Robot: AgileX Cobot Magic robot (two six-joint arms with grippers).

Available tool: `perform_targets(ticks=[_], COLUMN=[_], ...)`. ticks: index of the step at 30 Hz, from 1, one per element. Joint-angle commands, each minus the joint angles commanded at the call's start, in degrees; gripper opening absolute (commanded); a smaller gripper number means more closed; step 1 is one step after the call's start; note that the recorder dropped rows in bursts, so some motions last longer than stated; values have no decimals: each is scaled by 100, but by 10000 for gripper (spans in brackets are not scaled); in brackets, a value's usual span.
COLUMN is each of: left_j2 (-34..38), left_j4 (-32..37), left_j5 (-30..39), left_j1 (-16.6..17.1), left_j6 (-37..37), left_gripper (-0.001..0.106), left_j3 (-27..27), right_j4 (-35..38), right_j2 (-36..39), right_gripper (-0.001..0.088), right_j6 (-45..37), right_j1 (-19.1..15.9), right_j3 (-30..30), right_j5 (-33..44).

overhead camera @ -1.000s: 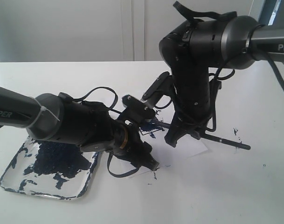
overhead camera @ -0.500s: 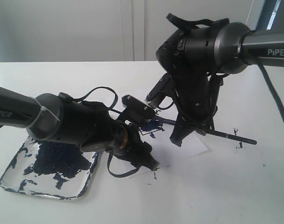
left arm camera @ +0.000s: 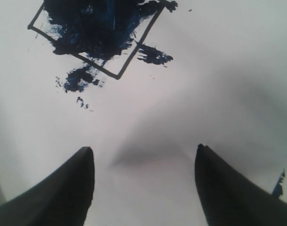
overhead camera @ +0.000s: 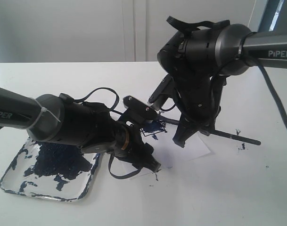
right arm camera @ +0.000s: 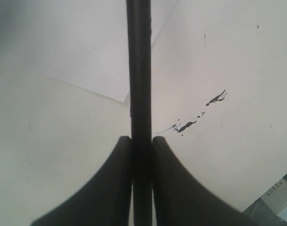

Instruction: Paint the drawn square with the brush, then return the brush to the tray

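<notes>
One brush (right arm camera: pixel 139 70) in right end effector (right arm camera: pixel 142 142)

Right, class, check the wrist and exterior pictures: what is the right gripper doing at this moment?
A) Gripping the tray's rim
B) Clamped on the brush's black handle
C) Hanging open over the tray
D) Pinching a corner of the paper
B: in the right wrist view the right gripper has both fingers pressed against the thin black handle of the brush, which runs straight out between them.
</notes>
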Motion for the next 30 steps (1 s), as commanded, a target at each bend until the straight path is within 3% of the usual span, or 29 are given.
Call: perform_targets(ticks=[17,25,30], left_j2=[-293,-669,-927], left_j4=[41,172,211], left_j5=[-181,299,50], left_j1=[0,280,342], left_j6=[-15,-15,-15], left_gripper=[656,656,656], left_j3=[-3,-3,-3], right_j4=[704,945,972], right_j2=[-623,-601,-601], right_gripper=[0,0,0], right_j6=[-214,-389,-389], right_j1=[0,0,0], right_j3=[0,5,5], right_j5=[0,0,0])
